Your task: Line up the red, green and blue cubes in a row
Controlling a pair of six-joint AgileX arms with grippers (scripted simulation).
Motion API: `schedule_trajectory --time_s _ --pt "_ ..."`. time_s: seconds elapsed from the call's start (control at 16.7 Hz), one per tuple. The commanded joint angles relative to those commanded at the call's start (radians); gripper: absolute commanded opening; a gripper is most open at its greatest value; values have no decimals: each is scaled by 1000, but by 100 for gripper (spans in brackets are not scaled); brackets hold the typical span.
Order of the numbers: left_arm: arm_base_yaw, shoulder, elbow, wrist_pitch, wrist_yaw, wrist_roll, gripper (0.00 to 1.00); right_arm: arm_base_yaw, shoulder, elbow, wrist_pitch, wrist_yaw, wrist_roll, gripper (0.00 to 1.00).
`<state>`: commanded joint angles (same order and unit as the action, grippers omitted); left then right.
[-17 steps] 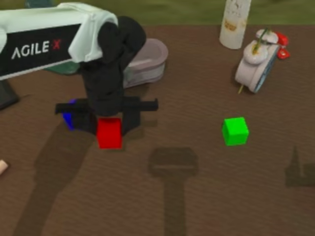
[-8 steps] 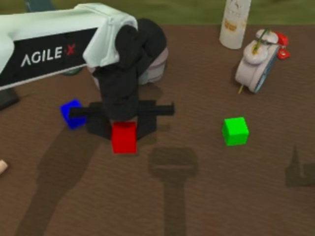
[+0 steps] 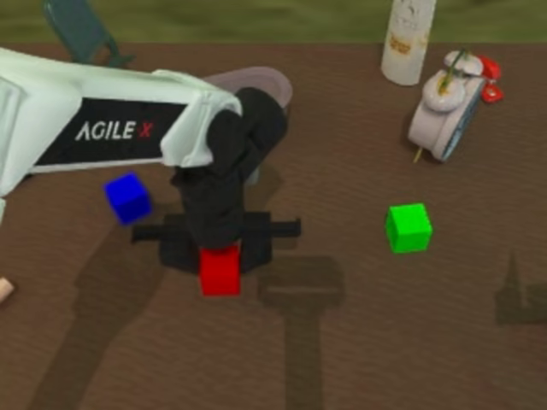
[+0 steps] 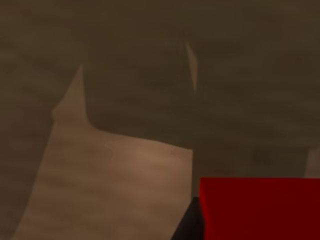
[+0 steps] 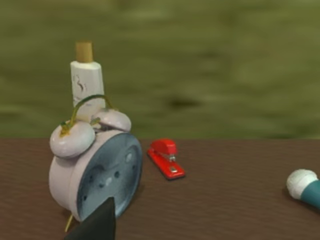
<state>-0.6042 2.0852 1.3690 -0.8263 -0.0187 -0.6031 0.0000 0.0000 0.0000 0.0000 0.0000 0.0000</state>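
My left gripper (image 3: 220, 259) is shut on the red cube (image 3: 220, 271), left of the table's middle. In the left wrist view the red cube (image 4: 260, 210) fills the corner, with one dark finger (image 4: 190, 225) against its side. I cannot tell whether the cube touches the table. The blue cube (image 3: 128, 197) lies on the table to the left of the gripper and slightly farther back, apart from it. Well to the right rests the green cube (image 3: 408, 228). My right gripper (image 5: 100, 225) is out of the top view and faces the alarm clock.
A pale oval tub (image 3: 267, 84) sits behind the left arm, partly hidden. At the back right stand a white bottle (image 3: 408, 38), an alarm clock (image 3: 444, 107) and a red stapler (image 3: 489, 85). A microphone (image 5: 305, 187) lies near the stapler.
The left gripper carried the red cube to the right and then toward the front edge. The blue cube, half hidden before, now shows fully.
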Motion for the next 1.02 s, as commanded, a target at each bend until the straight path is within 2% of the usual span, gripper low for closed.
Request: schedule_trajectory --time_s 0.24,1.02 --pt "-1 5 -7 9 0 0 0 0 0 0 0 0 0 100" --pt "-1 5 -7 9 0 0 98 0 0 0 0 0 0 100"
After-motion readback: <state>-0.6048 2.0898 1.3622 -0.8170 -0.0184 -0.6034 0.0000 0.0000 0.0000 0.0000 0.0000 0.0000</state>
